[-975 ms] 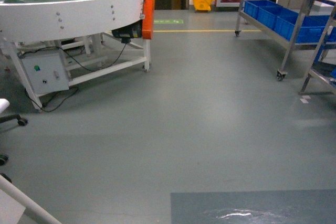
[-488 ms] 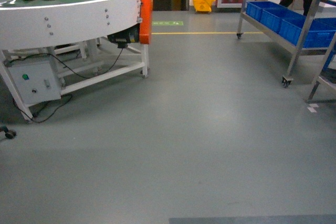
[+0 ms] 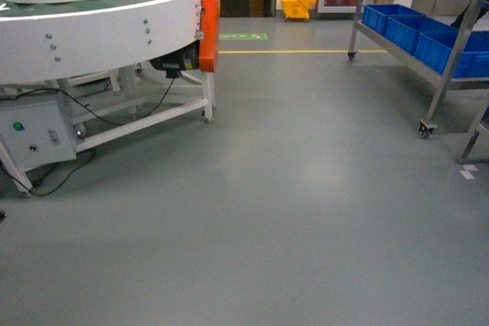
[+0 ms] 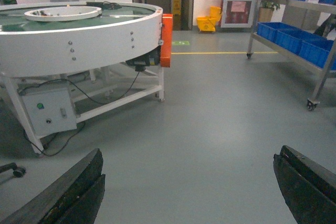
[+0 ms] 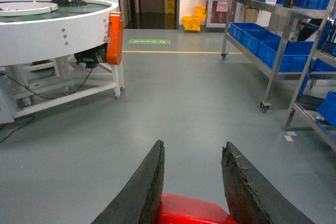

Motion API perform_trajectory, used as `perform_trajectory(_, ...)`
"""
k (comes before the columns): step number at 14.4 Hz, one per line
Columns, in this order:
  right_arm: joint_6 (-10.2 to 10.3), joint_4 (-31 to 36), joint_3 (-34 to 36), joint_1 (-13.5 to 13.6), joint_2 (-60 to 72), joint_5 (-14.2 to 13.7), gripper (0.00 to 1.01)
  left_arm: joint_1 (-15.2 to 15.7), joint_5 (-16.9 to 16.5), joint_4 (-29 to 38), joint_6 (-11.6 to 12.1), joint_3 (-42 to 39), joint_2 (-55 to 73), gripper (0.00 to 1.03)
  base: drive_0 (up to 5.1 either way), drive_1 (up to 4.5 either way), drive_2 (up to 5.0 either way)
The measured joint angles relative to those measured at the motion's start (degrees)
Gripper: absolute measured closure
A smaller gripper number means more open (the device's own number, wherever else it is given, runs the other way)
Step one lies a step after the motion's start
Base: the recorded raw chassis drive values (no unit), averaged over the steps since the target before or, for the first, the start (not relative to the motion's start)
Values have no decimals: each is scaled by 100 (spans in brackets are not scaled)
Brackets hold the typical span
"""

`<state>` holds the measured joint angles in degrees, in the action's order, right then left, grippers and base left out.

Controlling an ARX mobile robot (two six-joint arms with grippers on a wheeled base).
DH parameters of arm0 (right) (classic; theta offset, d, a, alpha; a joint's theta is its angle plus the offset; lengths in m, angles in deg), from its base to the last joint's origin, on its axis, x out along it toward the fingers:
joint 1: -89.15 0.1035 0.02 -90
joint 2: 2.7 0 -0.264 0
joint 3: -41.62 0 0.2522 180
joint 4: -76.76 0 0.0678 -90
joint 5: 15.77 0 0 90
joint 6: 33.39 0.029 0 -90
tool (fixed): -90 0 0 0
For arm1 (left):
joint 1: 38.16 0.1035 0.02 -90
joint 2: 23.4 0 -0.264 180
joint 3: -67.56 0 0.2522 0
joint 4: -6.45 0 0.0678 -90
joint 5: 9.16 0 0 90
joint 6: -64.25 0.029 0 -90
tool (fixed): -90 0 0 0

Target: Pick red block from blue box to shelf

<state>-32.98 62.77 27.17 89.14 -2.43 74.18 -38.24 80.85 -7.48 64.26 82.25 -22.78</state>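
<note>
While my base faces open grey floor point(image 3: 306, 188), my right gripper point(image 5: 191, 182) pinches the red block point(image 5: 191, 212): its glossy top shows low between the two dark fingers point(image 5: 142, 192), which press in on it from either side. So the block is in my right hand, off the ground and clear of everything else. My left gripper point(image 4: 189, 192) is spread wide with nothing between its fingers, only floor beyond.

What the next move turns on is where the shelf point(image 5: 278, 51) lies from the block. It stands ahead and to the right in the right wrist view, well apart from my hand, its steel posts on casters and its long axis running away from me toward the far wall. Dark blue crates point(image 5: 262, 40) fill the lower tier; I cannot see a free spot on it from here. My right arm is the nearer one, and it carries the block, so I judge no handover is needed: the base has to close in and turn right.

To the left stands a round white table point(image 3: 99, 20) with an orange guard point(image 3: 208, 32), well away from my path. I cannot see the blue box in any view.
</note>
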Motion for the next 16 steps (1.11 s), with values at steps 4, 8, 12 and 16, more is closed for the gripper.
perform_trajectory(4, 0, 4, 0, 0, 0, 2, 73, 0, 0, -9, 0, 0, 0, 5, -160, -160, -160)
perform_trajectory(8, 0, 2, 0, 0, 0, 0, 73, 0, 0, 2, 2, 0, 0, 5, -160, -160, -160)
perform_trajectory(12, 0, 0, 0, 0, 0, 0, 73, 0, -2, 0, 2, 0, 0, 5, -160, -160, -160)
perform_trajectory(16, 0, 17, 0, 0, 0, 0, 73, 2, 2, -9, 0, 0, 0, 5, -160, -160, -160)
